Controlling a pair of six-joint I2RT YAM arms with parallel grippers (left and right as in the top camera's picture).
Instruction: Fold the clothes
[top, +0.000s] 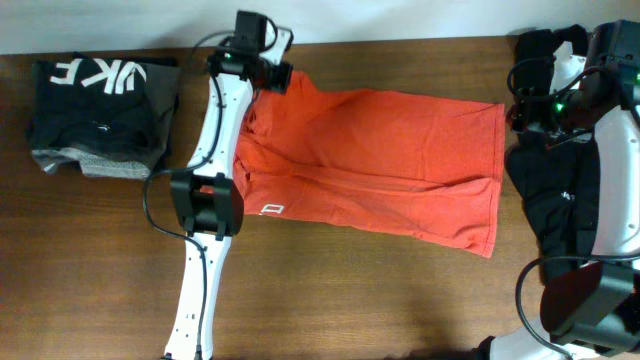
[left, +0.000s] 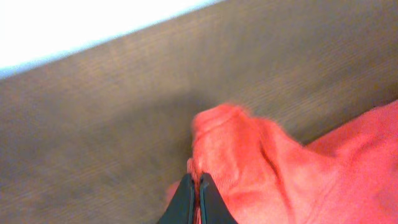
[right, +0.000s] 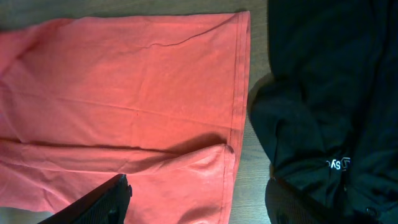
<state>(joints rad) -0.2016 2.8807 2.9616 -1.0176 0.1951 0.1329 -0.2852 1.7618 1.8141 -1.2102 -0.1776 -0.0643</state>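
An orange-red T-shirt (top: 390, 165) lies spread across the middle of the wooden table (top: 400, 300), with its hem towards the right. My left gripper (top: 274, 76) is at the shirt's far left corner. In the left wrist view this gripper (left: 199, 185) is shut on a bunched fold of the orange cloth (left: 267, 162). My right gripper (top: 527, 100) hovers open over the shirt's hem (right: 236, 93), its left finger (right: 102, 200) above the orange cloth. A long black garment (top: 548, 200) lies to the right of the hem, showing small white lettering in the right wrist view (right: 323, 93).
At the far left a folded black garment with large white letters (top: 100, 85) rests on a grey one (top: 110, 162). The left arm (top: 205, 200) stretches from the front edge up along the shirt's left side. The right arm (top: 610, 200) stands over the black garment.
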